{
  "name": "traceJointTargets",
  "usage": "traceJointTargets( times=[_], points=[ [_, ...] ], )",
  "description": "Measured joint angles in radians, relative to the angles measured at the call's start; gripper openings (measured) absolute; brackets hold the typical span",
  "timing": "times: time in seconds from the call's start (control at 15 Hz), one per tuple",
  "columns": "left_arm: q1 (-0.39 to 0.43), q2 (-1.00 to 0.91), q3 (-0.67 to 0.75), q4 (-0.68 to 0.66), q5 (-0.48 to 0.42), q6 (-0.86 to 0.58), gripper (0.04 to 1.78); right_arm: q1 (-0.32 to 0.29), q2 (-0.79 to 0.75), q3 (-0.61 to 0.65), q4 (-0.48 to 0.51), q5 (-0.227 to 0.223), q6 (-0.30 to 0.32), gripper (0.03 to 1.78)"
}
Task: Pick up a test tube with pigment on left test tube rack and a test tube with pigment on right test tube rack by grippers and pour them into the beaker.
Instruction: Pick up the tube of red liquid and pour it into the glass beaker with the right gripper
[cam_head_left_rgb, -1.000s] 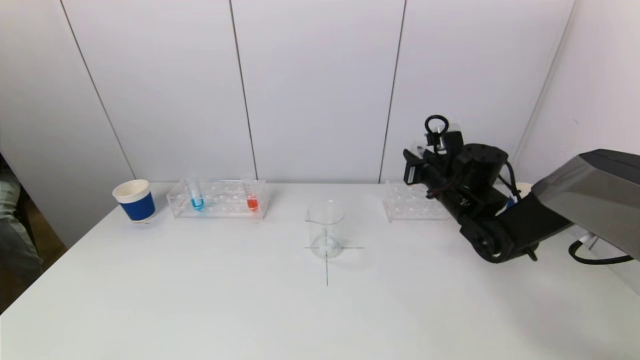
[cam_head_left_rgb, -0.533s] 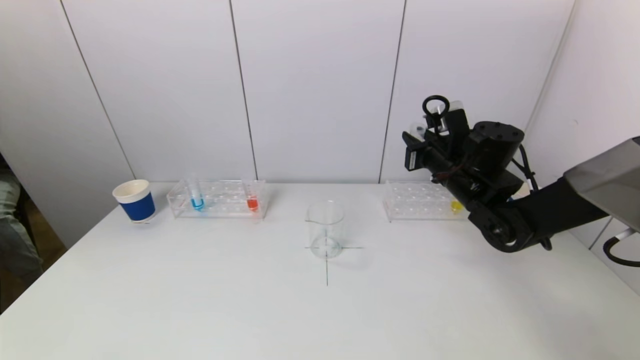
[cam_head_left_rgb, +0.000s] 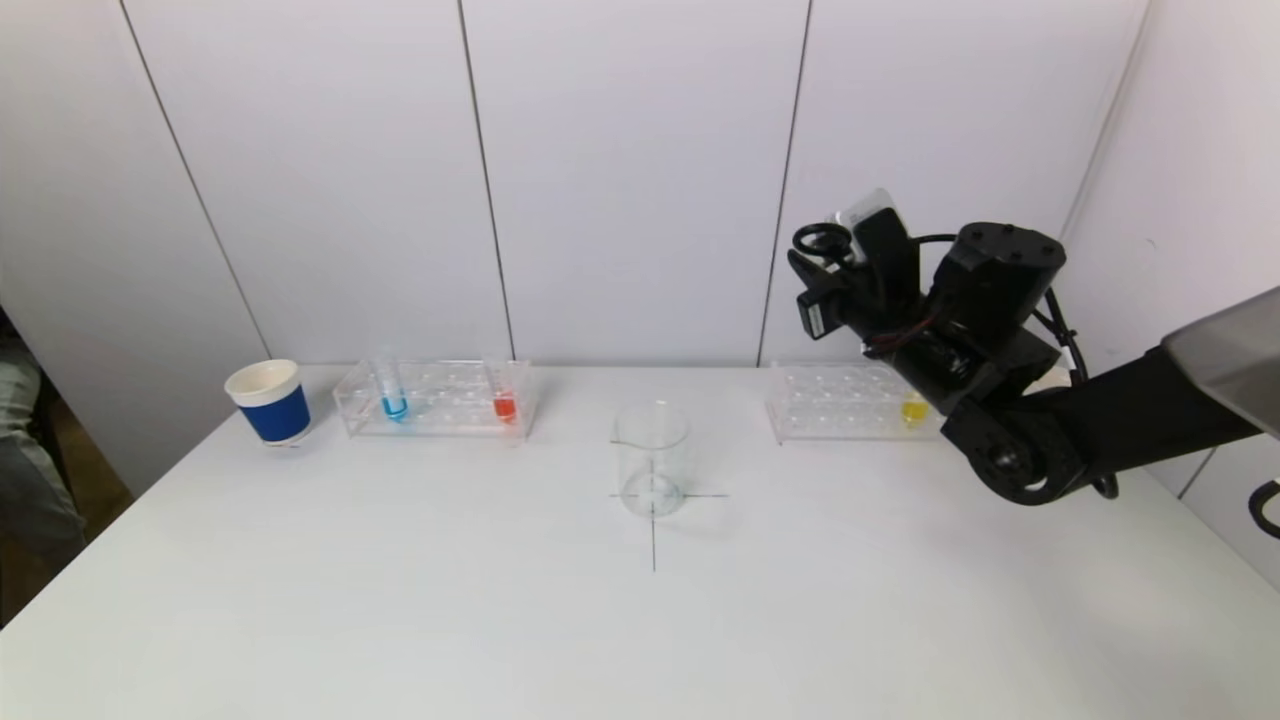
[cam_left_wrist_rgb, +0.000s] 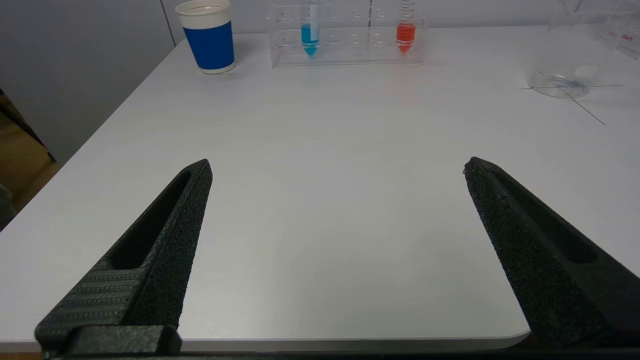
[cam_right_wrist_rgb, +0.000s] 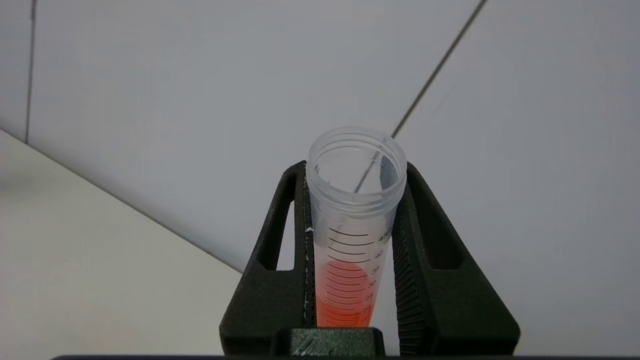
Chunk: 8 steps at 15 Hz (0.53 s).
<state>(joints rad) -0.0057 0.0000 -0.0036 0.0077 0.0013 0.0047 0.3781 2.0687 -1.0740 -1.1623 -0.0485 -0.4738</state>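
Observation:
My right gripper (cam_head_left_rgb: 858, 238) hangs in the air above the right test tube rack (cam_head_left_rgb: 835, 408), shut on a clear graduated test tube (cam_right_wrist_rgb: 354, 235) holding red-orange pigment. A tube with yellow pigment (cam_head_left_rgb: 912, 410) stands in that rack. The left test tube rack (cam_head_left_rgb: 440, 402) holds a blue-pigment tube (cam_head_left_rgb: 393, 402) and a red-pigment tube (cam_head_left_rgb: 505, 404). The glass beaker (cam_head_left_rgb: 651, 458) stands at the table's middle on a drawn cross. My left gripper (cam_left_wrist_rgb: 337, 170) is open over the table's near edge, far from the left rack (cam_left_wrist_rgb: 350, 45), with nothing between its fingers.
A blue and white paper cup (cam_head_left_rgb: 268, 400) stands left of the left rack. The wall panels rise right behind both racks. The white table (cam_head_left_rgb: 640, 640) reaches toward me in front of the beaker.
My right arm has risen from the right rack and turned, carrying the tube upward. The yellow-pigment tube, hidden behind the arm before, now shows.

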Motion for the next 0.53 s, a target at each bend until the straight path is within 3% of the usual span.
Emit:
traceJointTargets(
  times=[0.27, 0.53],
  points=[
    [0.0, 0.0, 0.0, 0.0, 0.0, 0.0, 1.76, 0.049, -0.004, -0.003, 0.009, 0.031, -0.083, 0.49],
    [0.0, 0.0, 0.0, 0.0, 0.0, 0.0, 1.76, 0.072, 0.01, -0.006, 0.004, 0.104, -0.171, 0.49]
  ],
)
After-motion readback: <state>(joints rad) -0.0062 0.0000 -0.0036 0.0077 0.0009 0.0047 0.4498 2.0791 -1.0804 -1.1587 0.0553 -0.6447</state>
